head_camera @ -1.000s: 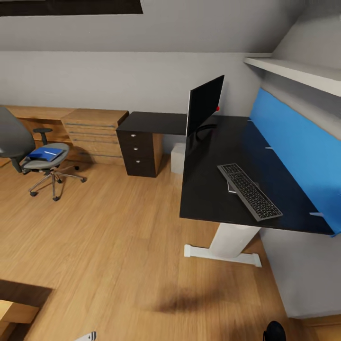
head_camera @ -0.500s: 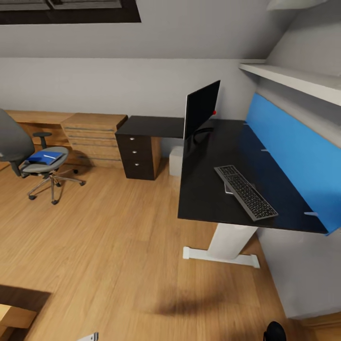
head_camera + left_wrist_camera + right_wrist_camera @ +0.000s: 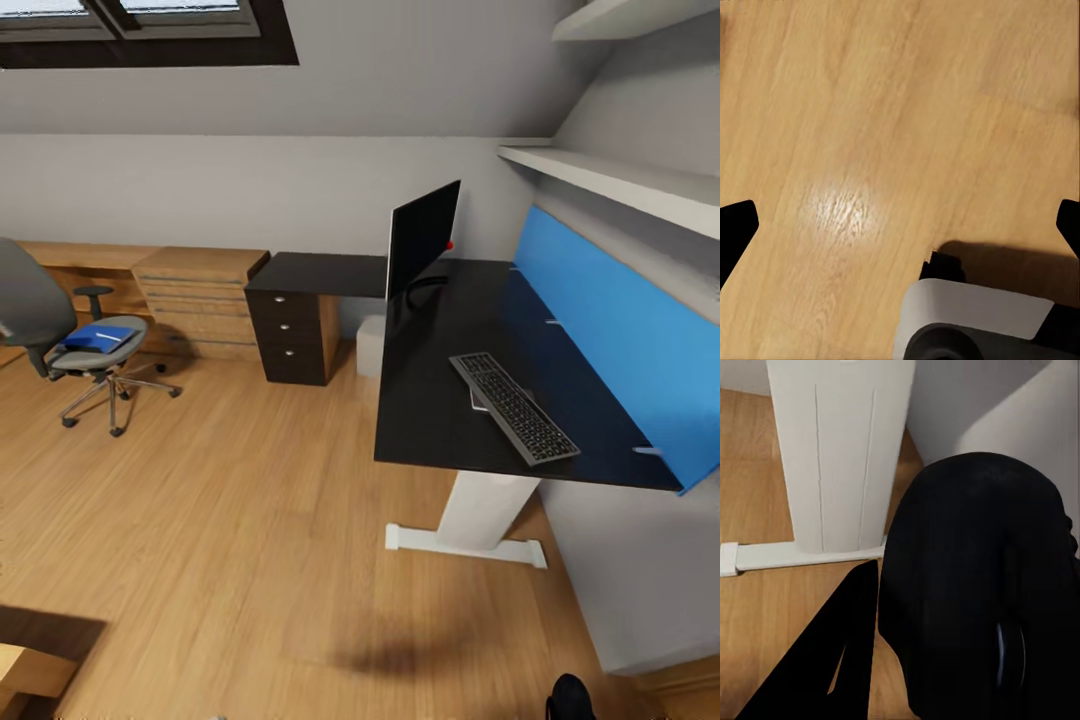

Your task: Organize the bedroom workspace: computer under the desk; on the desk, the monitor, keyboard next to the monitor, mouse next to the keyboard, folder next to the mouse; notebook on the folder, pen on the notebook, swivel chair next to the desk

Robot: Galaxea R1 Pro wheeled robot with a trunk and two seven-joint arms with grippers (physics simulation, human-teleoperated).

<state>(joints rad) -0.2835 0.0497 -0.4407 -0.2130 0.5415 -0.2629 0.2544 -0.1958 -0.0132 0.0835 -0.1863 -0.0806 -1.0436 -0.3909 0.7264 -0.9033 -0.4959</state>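
Observation:
The black desk [image 3: 450,330] stands at the right with the monitor [image 3: 422,238] and the keyboard [image 3: 513,407] on it. The pale computer [image 3: 371,345] sits under it. Far left, the swivel chair [image 3: 35,300] carries the blue folder [image 3: 97,337] on its seat. I cannot make out the notebook or the pen from here. The black mouse [image 3: 975,585] looms close in the right wrist view, with my right gripper [image 3: 937,660] shut on it and one finger [image 3: 832,667] beside it. My left gripper [image 3: 900,225] hangs open over bare floor.
Low wooden cabinets [image 3: 195,295] line the back wall between chair and desk. A blue wall panel [image 3: 610,320] and white shelves [image 3: 620,180] back the desk. The white desk leg [image 3: 840,450] rises just ahead of my right hand. A wide stretch of plank floor [image 3: 220,500] leads to the chair.
The head camera has tilted up, so the whole scene slid down and a window came into view. Nothing on the desk or chair has moved.

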